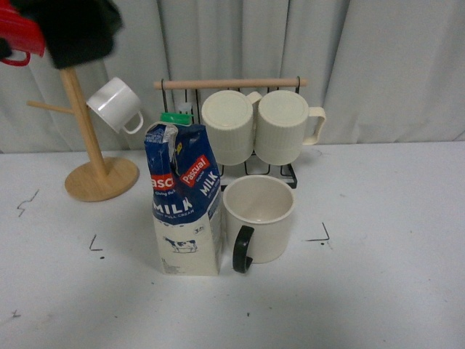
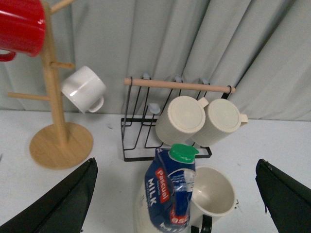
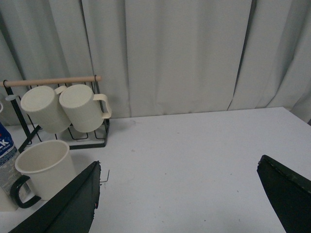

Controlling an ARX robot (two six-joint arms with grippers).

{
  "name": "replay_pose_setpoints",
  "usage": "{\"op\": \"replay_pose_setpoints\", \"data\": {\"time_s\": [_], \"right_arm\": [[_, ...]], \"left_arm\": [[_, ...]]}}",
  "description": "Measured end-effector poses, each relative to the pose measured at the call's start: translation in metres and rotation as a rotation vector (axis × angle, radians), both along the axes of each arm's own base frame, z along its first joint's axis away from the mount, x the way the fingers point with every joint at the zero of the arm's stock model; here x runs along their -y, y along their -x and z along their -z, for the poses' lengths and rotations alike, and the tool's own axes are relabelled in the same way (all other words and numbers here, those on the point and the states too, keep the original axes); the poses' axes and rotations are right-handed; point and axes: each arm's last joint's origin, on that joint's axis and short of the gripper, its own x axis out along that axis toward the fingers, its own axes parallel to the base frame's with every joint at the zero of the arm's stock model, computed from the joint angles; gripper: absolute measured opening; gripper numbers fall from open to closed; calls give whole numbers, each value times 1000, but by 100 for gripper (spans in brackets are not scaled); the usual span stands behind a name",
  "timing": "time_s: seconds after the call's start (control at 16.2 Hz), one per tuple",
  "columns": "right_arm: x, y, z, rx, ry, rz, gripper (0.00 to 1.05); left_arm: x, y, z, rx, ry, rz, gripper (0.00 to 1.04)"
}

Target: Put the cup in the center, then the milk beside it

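The cup (image 1: 259,218), cream with a black loop handle facing front, stands upright in the middle of the white table. The milk (image 1: 185,200) stands upright right beside it on its left, nearly touching. In the left wrist view my left gripper (image 2: 176,162) is open and empty, above and apart from the milk (image 2: 167,194) and the cup (image 2: 214,191). My right gripper (image 3: 179,167) is open and empty over bare table to the right of the cup (image 3: 46,167); the milk (image 3: 5,155) shows only at that view's edge. The cup's smiley face does not show.
A black wire rack (image 1: 232,83) with a wooden bar holds two ribbed cream mugs (image 1: 229,127) just behind the cup. A wooden mug tree (image 1: 91,160) at back left carries a small white cup (image 1: 116,105) and a red mug (image 1: 18,36). A curtain hangs behind the table.
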Motion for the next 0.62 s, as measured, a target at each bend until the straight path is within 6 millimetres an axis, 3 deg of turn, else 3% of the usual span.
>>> {"op": "replay_pose_setpoints", "data": {"time_s": [0.12, 0.25, 0.49, 0.62], "right_arm": [[0, 0, 0, 1, 0, 0, 98], [0, 0, 0, 1, 0, 0, 98], [0, 0, 0, 0, 0, 0, 98], [0, 0, 0, 0, 0, 0, 98]], "left_arm": [[-31, 32, -6, 146, -76, -102, 82], [-58, 57, 9, 205, -156, -160, 57], [-72, 72, 39, 191, -195, -133, 9], [-77, 78, 45, 204, -194, -135, 2]]}}
